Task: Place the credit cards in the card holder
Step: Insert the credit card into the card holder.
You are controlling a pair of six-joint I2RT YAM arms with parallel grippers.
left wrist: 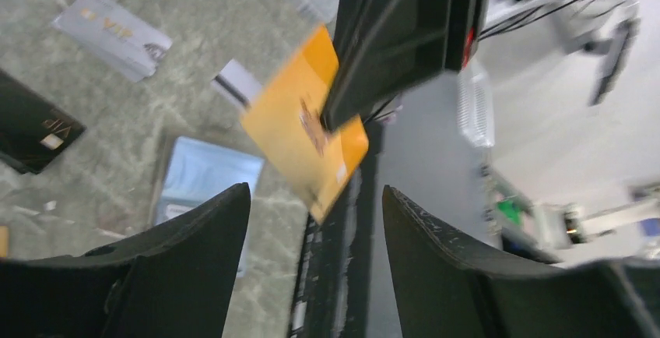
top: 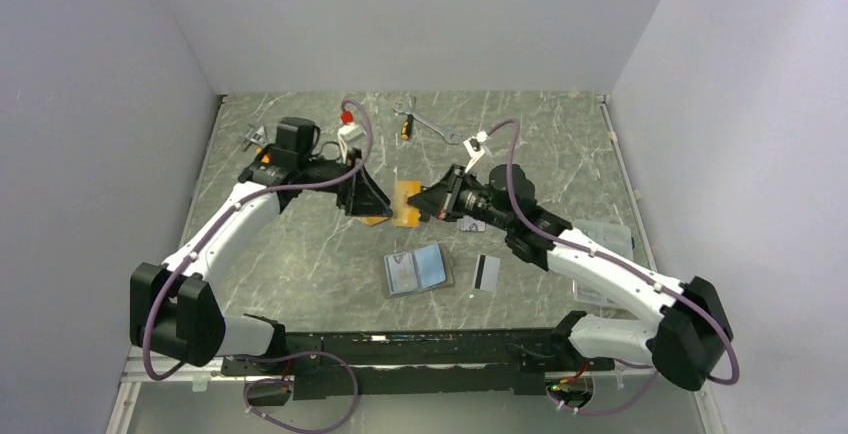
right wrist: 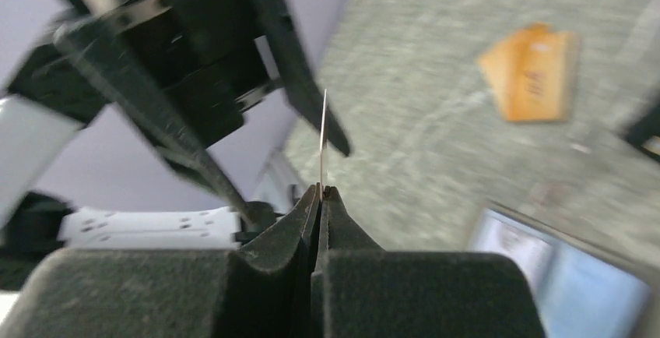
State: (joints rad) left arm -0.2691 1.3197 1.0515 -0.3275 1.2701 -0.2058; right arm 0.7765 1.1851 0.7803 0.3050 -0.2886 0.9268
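Right fingers (right wrist: 300, 225): clenched on one edge of the orange card (left wrist: 300, 132), holding it in the air above the desk (top: 300, 254).
Left fingers (left wrist: 210, 237): released, spread to either side of that card, grasping nothing.
Card holder (top: 418, 271): lying open, blue inside up, at 6 o'clock from the held card.
Other cards: white card (top: 487, 272) at 3 o'clock of the holder; black card (left wrist: 31, 124) and silver-grey card (left wrist: 109, 33) flat on the desk.
Risk: the thin edge pinch may let the card pivot or slip. The loose holder may slide when the card is pushed into a pocket. The left fingers, close by, may knock the card.
Writing: "VIP" on the black and silver-grey cards; the orange card's print is too blurred to read.
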